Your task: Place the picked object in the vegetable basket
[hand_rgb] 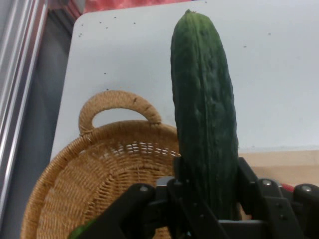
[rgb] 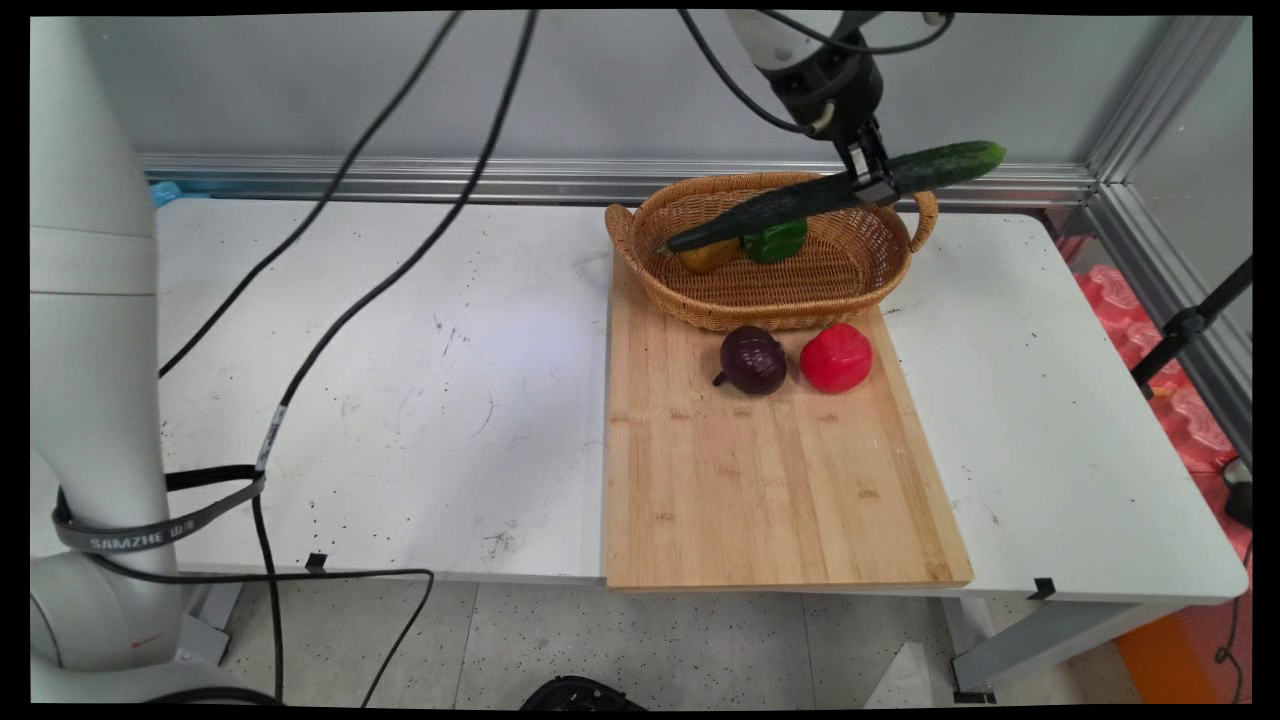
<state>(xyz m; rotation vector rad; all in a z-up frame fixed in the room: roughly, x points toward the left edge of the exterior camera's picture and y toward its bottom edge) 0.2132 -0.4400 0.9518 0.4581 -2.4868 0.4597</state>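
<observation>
Right now the black two-finger hand [rgb: 868, 178] grips a long dark-green cucumber [rgb: 835, 193] above the woven wicker basket [rgb: 800, 295]; held off-centre, it might tilt and slip.

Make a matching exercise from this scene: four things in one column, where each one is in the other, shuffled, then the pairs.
Things:
1. long dark green cucumber
2. small green bell pepper
3. dark purple onion
4. oval woven wicker basket

Places:
A. inside the basket
B. on the wooden cutting board, beside the red pepper
C. clamped in the black gripper, above the basket
D. at the board's far end

Pairs: 1-C, 2-A, 3-B, 4-D
</observation>
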